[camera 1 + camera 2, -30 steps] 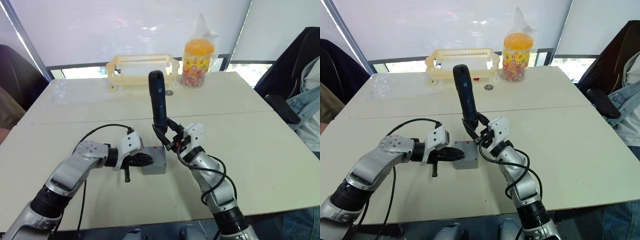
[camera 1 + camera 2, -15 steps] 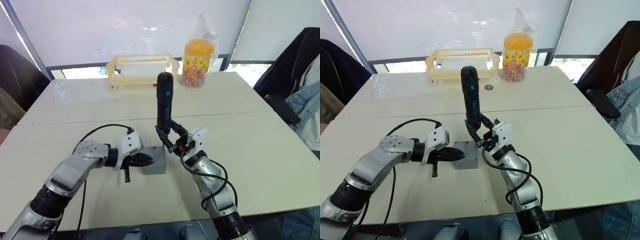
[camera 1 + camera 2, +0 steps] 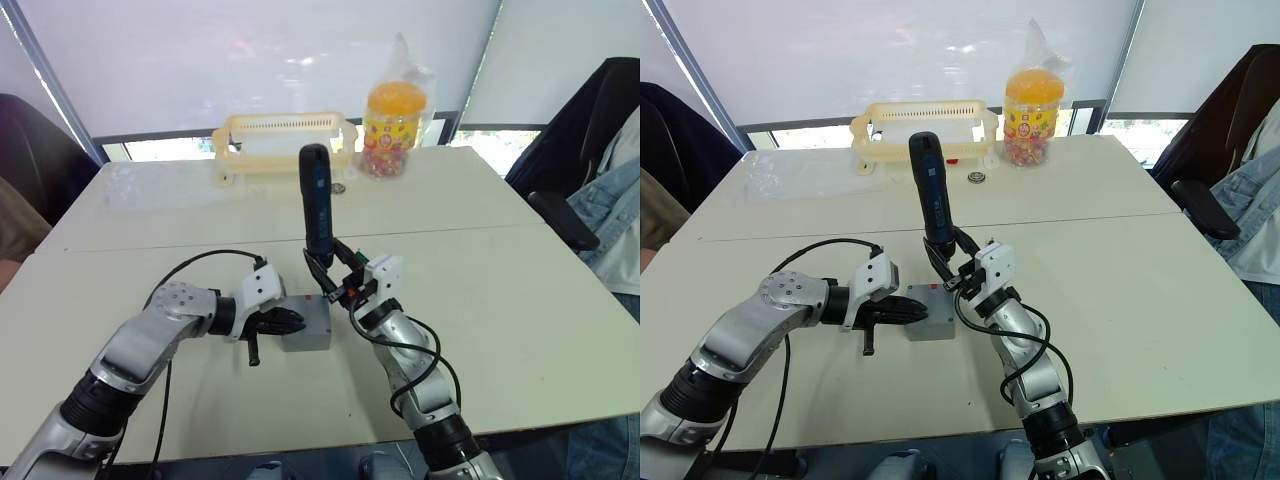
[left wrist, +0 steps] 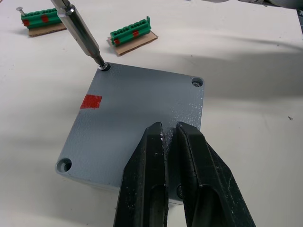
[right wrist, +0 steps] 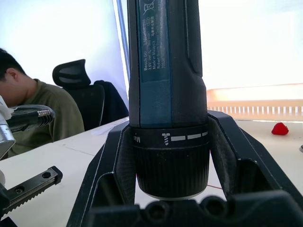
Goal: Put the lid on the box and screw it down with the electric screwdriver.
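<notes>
Left wrist view, left pincer (image 4: 169, 142) hiding lid (image 4: 137, 118) edge, box seen

A pale desk (image 3: 520, 290) carries the grey box (image 3: 308, 324) at lower centre, with a yellow basket (image 3: 284, 145) and candy jar (image 3: 395, 115) at upper centre.

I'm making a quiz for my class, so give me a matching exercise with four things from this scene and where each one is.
Things:
1. screwdriver
2. lid
3. left gripper
4. jar

Places:
A. far table edge, beside the yellow basket
B. on the box
C. resting on the lid
D. held upright in the right gripper, bit in a lid corner hole

Pairs: 1-D, 2-B, 3-C, 4-A
</notes>
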Robot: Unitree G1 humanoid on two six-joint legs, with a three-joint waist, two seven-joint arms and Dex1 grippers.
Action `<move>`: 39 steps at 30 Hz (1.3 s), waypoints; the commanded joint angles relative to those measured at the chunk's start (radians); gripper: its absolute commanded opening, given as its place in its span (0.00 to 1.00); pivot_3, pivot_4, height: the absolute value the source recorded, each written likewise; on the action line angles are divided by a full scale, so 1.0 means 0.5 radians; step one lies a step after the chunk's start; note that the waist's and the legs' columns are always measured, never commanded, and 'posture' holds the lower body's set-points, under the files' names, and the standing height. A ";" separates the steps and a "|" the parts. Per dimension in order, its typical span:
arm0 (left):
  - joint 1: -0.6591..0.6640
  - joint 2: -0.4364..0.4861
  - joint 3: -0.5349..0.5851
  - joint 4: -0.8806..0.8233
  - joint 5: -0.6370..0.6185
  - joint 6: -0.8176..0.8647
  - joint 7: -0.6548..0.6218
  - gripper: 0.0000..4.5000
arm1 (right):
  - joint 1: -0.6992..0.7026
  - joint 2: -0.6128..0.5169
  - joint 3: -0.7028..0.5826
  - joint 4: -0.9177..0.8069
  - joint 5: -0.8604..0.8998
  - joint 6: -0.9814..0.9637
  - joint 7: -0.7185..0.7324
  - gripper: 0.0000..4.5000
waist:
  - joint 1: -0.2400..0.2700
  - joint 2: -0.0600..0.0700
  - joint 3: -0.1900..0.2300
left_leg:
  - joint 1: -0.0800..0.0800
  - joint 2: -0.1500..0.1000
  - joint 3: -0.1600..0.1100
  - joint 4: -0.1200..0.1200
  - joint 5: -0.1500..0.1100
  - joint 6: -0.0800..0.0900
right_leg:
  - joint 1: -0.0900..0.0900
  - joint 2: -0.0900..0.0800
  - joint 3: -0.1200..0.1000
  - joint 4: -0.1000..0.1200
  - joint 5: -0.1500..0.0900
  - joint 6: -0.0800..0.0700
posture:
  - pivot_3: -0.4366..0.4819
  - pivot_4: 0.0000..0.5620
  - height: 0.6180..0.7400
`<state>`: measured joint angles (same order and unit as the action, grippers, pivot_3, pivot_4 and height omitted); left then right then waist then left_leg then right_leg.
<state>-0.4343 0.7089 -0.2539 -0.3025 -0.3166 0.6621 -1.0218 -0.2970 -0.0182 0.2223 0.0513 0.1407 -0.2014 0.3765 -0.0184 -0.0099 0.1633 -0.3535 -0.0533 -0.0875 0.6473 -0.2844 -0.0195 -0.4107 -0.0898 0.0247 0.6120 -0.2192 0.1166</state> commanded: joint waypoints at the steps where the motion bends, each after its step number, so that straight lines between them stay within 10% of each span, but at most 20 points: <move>1: 0.035 0.029 -0.022 -0.021 0.012 0.024 -0.006 0.09 | 0.088 -0.031 -0.009 0.148 -0.064 0.053 -0.015 0.40 | 0.000 0.000 0.000 | 0.000 0.000 0.000 0.000 0.000 0.000 | 0.000 0.000 0.000 0.000 0.000 0.000 | 0.48 0.27 1.00; 39: 0.055 0.047 -0.009 -0.033 0.012 0.040 -0.006 0.09 | 0.228 -0.015 -0.004 0.274 -0.112 0.010 -0.055 0.40 | 0.002 -0.004 -0.004 | 0.000 0.000 -0.003 -0.002 -0.001 -0.001 | 0.001 -0.002 -0.001 -0.002 -0.005 -0.002 | 0.48 0.27 1.00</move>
<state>-0.4234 0.7149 -0.2533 -0.3250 -0.3175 0.6705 -1.0224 -0.2550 -0.0142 0.2227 0.0525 0.1041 -0.2533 0.3509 -0.0173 -0.0118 0.1613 -0.3533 -0.0531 -0.0890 0.6460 -0.2847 -0.0198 -0.4101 -0.0909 0.0243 0.6111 -0.2218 0.1155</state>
